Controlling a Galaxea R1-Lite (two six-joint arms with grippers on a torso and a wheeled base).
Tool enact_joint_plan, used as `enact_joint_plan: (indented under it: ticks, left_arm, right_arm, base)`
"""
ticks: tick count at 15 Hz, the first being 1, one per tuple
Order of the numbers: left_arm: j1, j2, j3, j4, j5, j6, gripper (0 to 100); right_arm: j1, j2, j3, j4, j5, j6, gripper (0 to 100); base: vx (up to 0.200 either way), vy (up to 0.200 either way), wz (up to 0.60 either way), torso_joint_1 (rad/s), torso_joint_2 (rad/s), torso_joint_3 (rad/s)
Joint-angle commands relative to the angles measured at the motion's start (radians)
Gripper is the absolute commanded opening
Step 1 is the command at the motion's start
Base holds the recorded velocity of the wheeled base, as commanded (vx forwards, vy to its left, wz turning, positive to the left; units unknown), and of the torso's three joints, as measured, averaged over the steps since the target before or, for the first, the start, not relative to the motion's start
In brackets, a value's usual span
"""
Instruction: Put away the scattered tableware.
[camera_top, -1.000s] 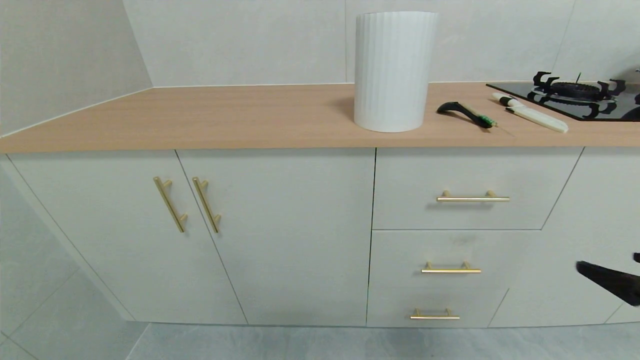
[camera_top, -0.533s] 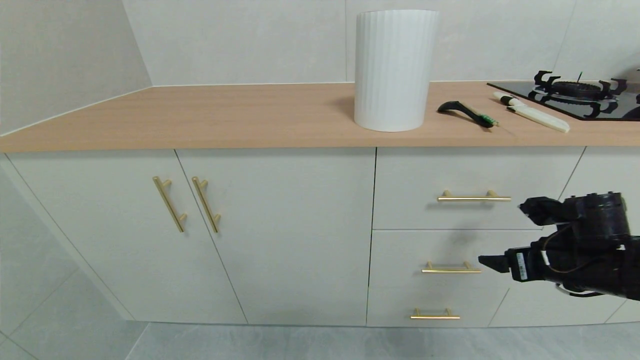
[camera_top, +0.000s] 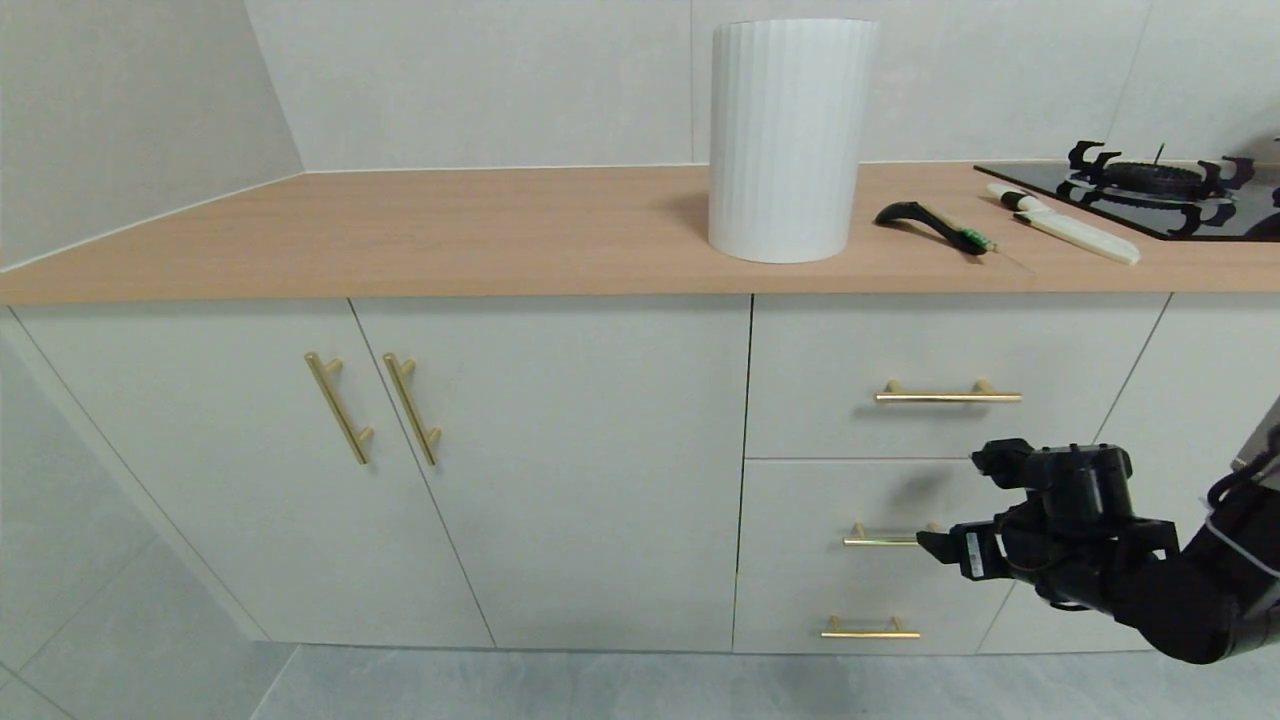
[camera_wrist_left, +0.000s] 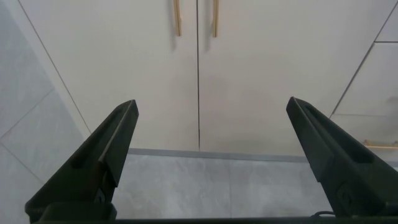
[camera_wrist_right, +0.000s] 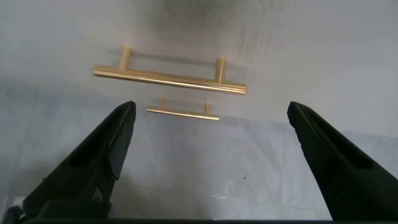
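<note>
Fingers (camera_top: 1000, 458) of my right gripper (camera_top: 950, 498) stand spread wide, low in the right of the head view, close before the middle drawer handle (camera_top: 885, 540). My left gripper (camera_wrist_left: 211, 104) is spread wide as well, facing the two cupboard doors (camera_wrist_left: 199, 74). Upper right, on the countertop (camera_top: 400, 230), a black-handled utensil (camera_top: 928, 224) and a white knife (camera_top: 1075, 238) lie side by side, between the white ribbed container (camera_top: 785, 140) and the stove (camera_top: 1150, 190).

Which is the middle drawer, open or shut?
Shut: the middle drawer sits flush with neighbouring fronts; the open right gripper is near its handle.
</note>
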Motion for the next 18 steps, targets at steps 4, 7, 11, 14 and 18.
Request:
enact_joint_plan:
  ticks: [4,7,11,14,18]
  left_arm:
    - [0.0,0.0,0.0,0.0,0.0,0.0,100]
    - [0.0,0.0,0.0,0.0,0.0,0.0,100]
    - [0.0,0.0,0.0,0.0,0.0,0.0,100]
    - [0.0,0.0,0.0,0.0,0.0,0.0,100]
    - [0.0,0.0,0.0,0.0,0.0,0.0,100]
  right_arm:
    - [0.02,0.237,0.003,-0.293,-0.09,0.046,100]
    - [0.028,0.289,0.001,-0.406,-0.113,0.055,100]
    - [0.028,0.34,-0.03,-0.435,-0.114,0.054,100]
    - [0.028,0.363,-0.05,-0.466,-0.127,0.055,100]
    - [0.028,0.376,-0.063,-0.48,-0.144,0.057,100]
  base:
    - [0.0,0.0,0.0,0.0,0.0,0.0]
    - [0.0,0.0,0.0,0.0,0.0,0.0]
    - [0.0,0.0,0.0,0.0,0.0,0.0]
    - [0.0,0.0,0.0,0.0,0.0,0.0]
    - [0.0,0.0,0.0,0.0,0.0,0.0]
